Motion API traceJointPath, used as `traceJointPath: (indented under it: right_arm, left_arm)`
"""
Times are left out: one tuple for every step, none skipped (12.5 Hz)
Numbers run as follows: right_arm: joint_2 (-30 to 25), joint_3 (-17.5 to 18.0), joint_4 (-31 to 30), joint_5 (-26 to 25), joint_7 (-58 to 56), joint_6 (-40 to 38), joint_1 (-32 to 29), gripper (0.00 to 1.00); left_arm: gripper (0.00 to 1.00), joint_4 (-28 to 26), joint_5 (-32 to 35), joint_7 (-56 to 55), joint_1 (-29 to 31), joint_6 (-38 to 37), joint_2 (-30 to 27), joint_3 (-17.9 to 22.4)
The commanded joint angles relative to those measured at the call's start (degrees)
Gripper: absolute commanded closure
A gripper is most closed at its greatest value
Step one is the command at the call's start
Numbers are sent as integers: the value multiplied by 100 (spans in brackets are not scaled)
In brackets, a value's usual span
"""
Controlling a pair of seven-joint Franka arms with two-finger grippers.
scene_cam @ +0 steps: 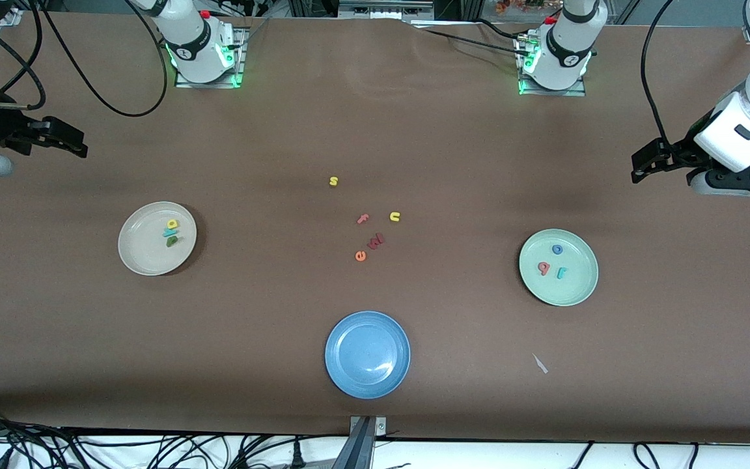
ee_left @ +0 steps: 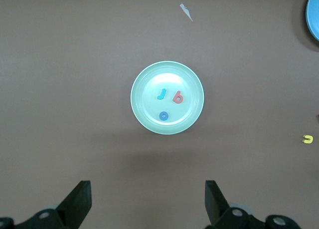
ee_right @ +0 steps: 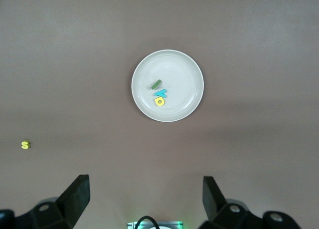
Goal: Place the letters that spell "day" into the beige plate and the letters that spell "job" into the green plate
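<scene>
The yellow d (scene_cam: 172,224), teal y (scene_cam: 169,232) and green a (scene_cam: 172,241) lie in the beige plate (scene_cam: 140,254) near the desk's right-arm end. The blue o (scene_cam: 557,249), red b (scene_cam: 543,268) and teal j (scene_cam: 561,272) lie in the green plate (scene_cam: 577,290) near the left-arm end. The job looks done. The left pincer (scene_cam: 638,170) and right pincer (scene_cam: 79,144) hang wide open and empty, each up by its own plate. Spare letters sit mid-desk. I see no writing besides the letters.
</scene>
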Motion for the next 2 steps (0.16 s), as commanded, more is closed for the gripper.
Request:
traceJointPath:
  right_arm:
    - [53,-26,161,74,66,-139,14,0]
    - [53,-26,161,74,66,-139,14,0]
  left_arm:
    - [0,57,-138,13,-7,-83,-20,4]
    - [0,57,-138,13,-7,-83,-20,4]
